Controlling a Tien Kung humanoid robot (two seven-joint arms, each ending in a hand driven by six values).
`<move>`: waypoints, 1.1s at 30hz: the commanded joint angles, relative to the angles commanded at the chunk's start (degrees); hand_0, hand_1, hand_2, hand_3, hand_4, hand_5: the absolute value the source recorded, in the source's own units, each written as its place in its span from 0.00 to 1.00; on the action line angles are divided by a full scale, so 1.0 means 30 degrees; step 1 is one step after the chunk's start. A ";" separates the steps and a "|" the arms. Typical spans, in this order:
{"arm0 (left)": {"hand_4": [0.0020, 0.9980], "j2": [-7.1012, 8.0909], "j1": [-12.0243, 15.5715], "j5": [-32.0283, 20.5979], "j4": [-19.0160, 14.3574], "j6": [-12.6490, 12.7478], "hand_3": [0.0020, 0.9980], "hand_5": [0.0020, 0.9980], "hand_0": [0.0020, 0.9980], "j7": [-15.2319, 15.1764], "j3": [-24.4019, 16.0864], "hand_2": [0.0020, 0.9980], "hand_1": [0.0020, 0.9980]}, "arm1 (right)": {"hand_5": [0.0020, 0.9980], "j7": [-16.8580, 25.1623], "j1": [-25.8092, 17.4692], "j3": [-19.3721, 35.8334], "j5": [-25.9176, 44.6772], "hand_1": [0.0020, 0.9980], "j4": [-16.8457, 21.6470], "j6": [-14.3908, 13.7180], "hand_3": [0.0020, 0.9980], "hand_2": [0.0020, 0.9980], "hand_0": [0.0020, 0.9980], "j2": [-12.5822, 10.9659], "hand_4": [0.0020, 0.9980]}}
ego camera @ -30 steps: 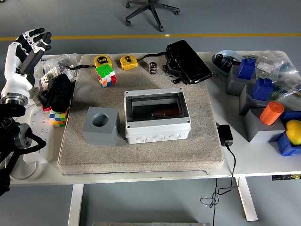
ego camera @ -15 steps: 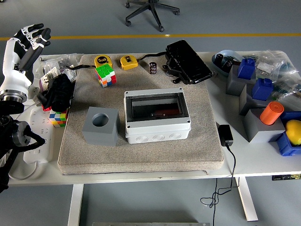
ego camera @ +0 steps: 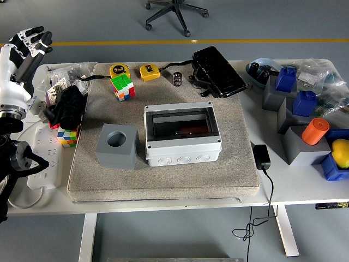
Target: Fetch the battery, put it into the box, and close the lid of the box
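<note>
The left hand (ego camera: 26,46) is being held raised at the left edge of the picture, beyond the table's (ego camera: 163,199) far left corner, with its fingers (ego camera: 34,38) spread and nothing grasped. Compared with the frame one second earlier, the hand is being carried further left and slightly higher, so that it is being moved away from the work area; the arm below it is also being shifted left. The right hand is not being shown.

The battery (ego camera: 178,78), a small dark cylinder, is being left standing upright on the grey mat (ego camera: 163,174) near the table's far edge, between the yellow tape measure (ego camera: 148,72) and the black case (ego camera: 218,71). Its position is being kept unchanged from the earlier frames.

The box (ego camera: 182,135), white with a dark transparent lid, is being left at the mat's centre, well apart from the battery. The grey block (ego camera: 116,146) with a round hole is being left just beside the box, on its left side. No other item on the table is being displaced.
</note>
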 joint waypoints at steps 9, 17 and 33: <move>0.96 -0.0105 0.0298 0.0053 -0.0121 0.0027 0.63 0.42 0.62 0.0000 -0.0262 0.64 0.65 | 0.48 -0.0037 -0.0318 0.0211 -0.0045 0.64 -0.0047 -0.0013 0.57 0.62 0.61 -0.0024 0.92; 0.96 -0.0197 0.0710 0.0136 -0.0238 0.0033 0.62 0.42 0.61 0.0013 -0.0562 0.63 0.65 | 0.48 -0.0047 -0.0573 0.0394 -0.0009 0.64 -0.0138 -0.0069 0.57 0.62 0.61 0.0124 0.92; 0.95 -0.0218 0.0763 0.0362 -0.0343 -0.0207 0.62 0.42 0.61 0.0307 -0.0191 0.62 0.65 | 0.48 -0.0145 -0.0736 0.0663 0.0503 0.64 -0.0498 -0.0105 0.57 0.62 0.61 0.0437 0.92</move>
